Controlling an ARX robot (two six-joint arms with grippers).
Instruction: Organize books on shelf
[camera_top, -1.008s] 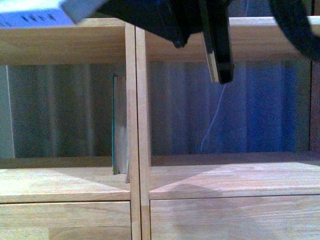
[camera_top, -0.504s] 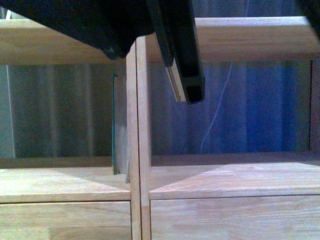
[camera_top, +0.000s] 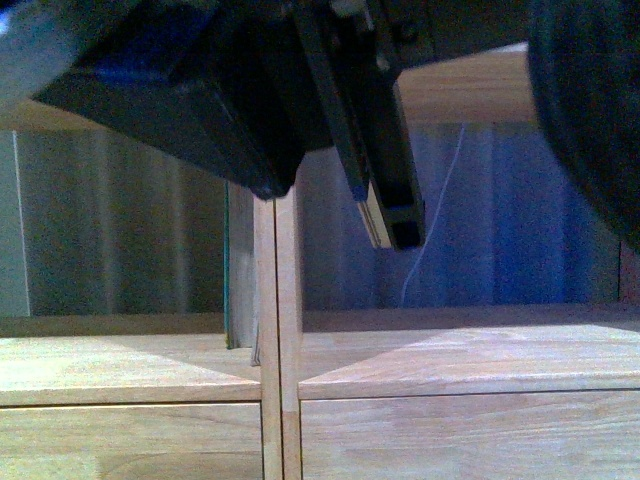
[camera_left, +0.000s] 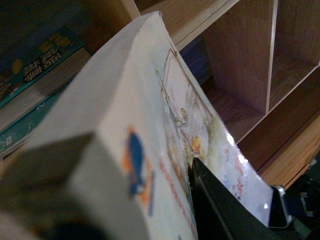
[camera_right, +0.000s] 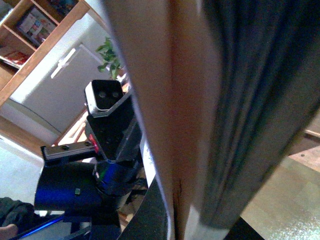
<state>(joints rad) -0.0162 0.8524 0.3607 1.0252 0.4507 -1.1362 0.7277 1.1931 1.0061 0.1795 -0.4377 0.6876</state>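
Observation:
My left gripper (camera_left: 194, 174) is shut on the pale-covered book (camera_left: 135, 115), held close to the camera, its picture cover facing the shelf's compartments (camera_left: 240, 65). My right gripper (camera_right: 172, 220) is shut on a book (camera_right: 200, 100) seen edge-on, pale pages beside a dark cover. In the front view a black finger (camera_top: 395, 190) pressed on a thin book's pale edge (camera_top: 377, 222) hangs before the shelf (camera_top: 275, 330); I cannot tell which arm it is. A thin dark teal book (camera_top: 236, 265) stands upright in the left compartment against the centre divider.
Dark arm parts (camera_top: 190, 90) fill the top of the front view. A thin cable (camera_top: 440, 220) hangs behind the right compartment. Drawer fronts (camera_top: 450, 435) lie below. Teal books (camera_left: 40, 55) lie stacked nearby in the left wrist view. The robot's other arm (camera_right: 105, 95) shows in the right wrist view.
The dark arm parts and the finger with the thin book have come lower in the front view, now covering the upper shelf board. The teal book has not moved.

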